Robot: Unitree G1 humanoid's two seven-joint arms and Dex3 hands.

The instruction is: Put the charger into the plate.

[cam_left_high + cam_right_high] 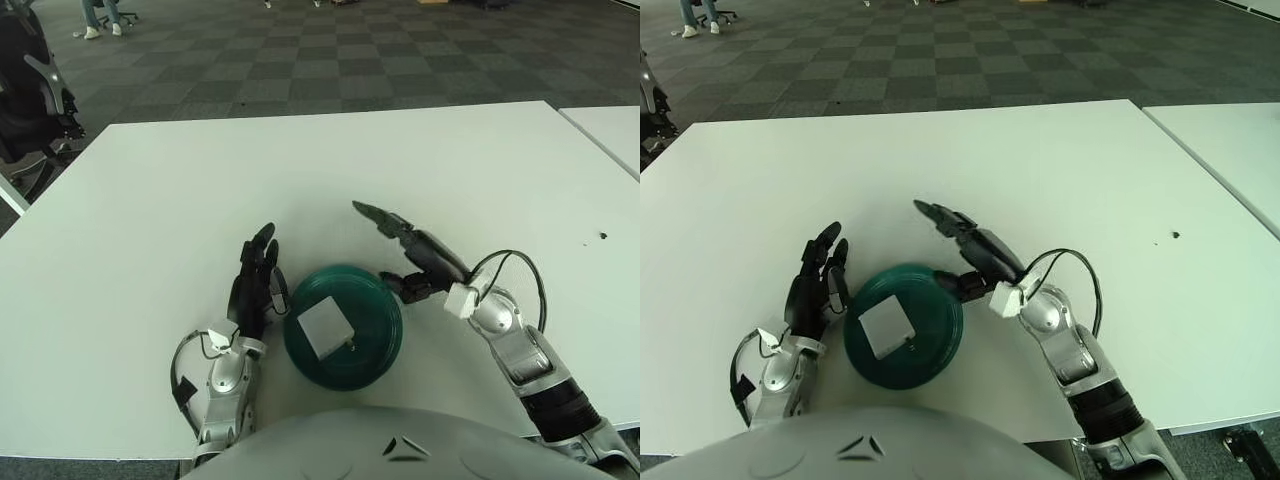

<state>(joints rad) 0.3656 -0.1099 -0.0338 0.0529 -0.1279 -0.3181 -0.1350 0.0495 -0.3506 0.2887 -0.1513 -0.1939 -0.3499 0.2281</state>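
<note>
A flat, square white charger [325, 325] lies inside the round, glossy dark-green plate [375, 300] on the smooth white counter [150, 200], flanked by the left robot hand [256, 283], fingers extended and seemingly touching the rim, and the right robot hand [412, 252], fingers spread and empty.

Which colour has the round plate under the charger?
Dark green plate, clearest in the left eye view.

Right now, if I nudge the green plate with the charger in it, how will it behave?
The plate looks shallow and round, so it would probably slide flat on the smooth table rather than tip. The charger, a flat white block, likely stays put. Both robot hands, left and right, are off it.
</note>
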